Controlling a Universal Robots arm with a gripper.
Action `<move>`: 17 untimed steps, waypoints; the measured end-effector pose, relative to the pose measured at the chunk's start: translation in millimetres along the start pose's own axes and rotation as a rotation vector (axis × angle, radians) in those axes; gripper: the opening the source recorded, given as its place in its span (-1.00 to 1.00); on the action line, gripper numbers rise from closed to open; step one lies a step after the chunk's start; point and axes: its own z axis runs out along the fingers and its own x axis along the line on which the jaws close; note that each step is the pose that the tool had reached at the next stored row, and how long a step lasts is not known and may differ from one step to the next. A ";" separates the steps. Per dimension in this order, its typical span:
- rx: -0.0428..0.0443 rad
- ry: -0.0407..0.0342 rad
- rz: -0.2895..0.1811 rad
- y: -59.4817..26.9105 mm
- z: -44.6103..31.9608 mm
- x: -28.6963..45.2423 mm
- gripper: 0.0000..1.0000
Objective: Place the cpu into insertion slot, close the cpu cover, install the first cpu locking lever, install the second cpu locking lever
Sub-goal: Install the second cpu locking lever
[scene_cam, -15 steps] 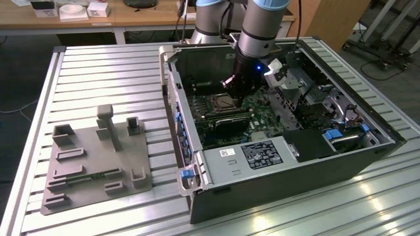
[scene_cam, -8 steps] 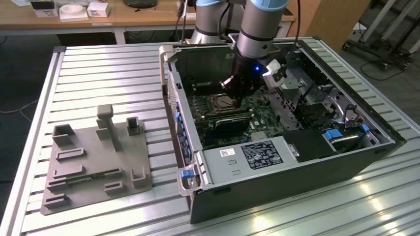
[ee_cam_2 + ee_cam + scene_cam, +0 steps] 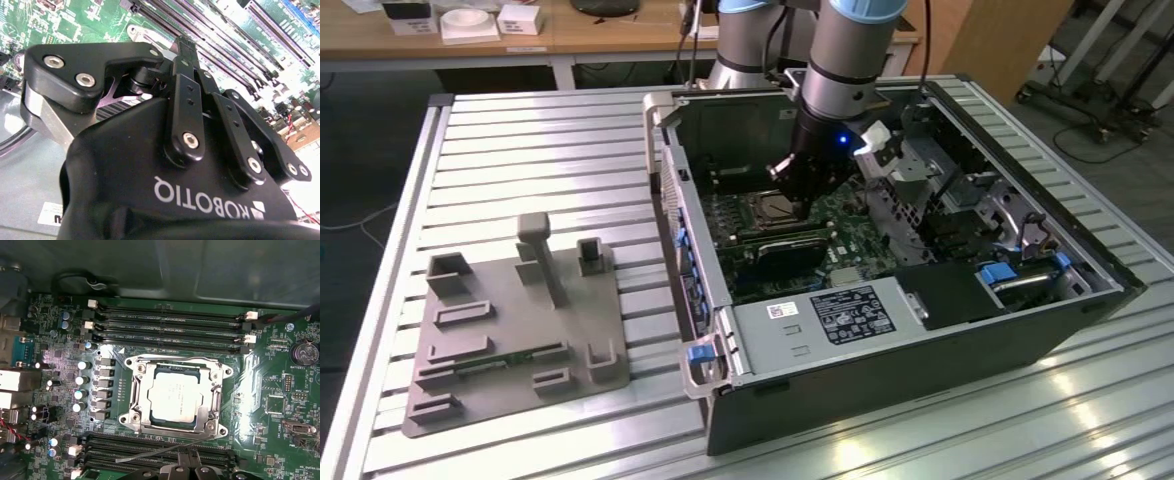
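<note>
The arm is down inside the open computer case [image 3: 1067,300], with the gripper [image 3: 803,183] hovering just above the socket area of the green motherboard [image 3: 260,365]. In the first wrist view the cpu [image 3: 176,398] sits flat in the insertion slot [image 3: 150,416], and the cpu cover [image 3: 139,390] lies closed around it, framing the chip's pale metal top. A thin locking lever [image 3: 160,450] stands loose along the cover's edge nearest the gripper, apparently not yet hooked, though the angle makes that hard to confirm. The claw is closed, with nothing in it. By my reading, the lever work is in hand: press on the lever's free end, push it down evenly, and swing it under its catch without dragging across the memory slots [image 3: 170,325].
</note>
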 end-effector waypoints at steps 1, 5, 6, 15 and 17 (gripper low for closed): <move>-0.0001 0.0001 0.000 0.0 0.0 0.0 -0.80; -0.0001 0.0021 0.000 0.0 0.0 0.0 -0.80; -0.0002 0.0030 0.000 0.0 0.0 -0.1 -0.80; -0.0017 0.0131 0.000 0.6 0.1 1.7 -0.80; -0.0017 0.0142 0.000 0.9 0.0 1.7 -0.80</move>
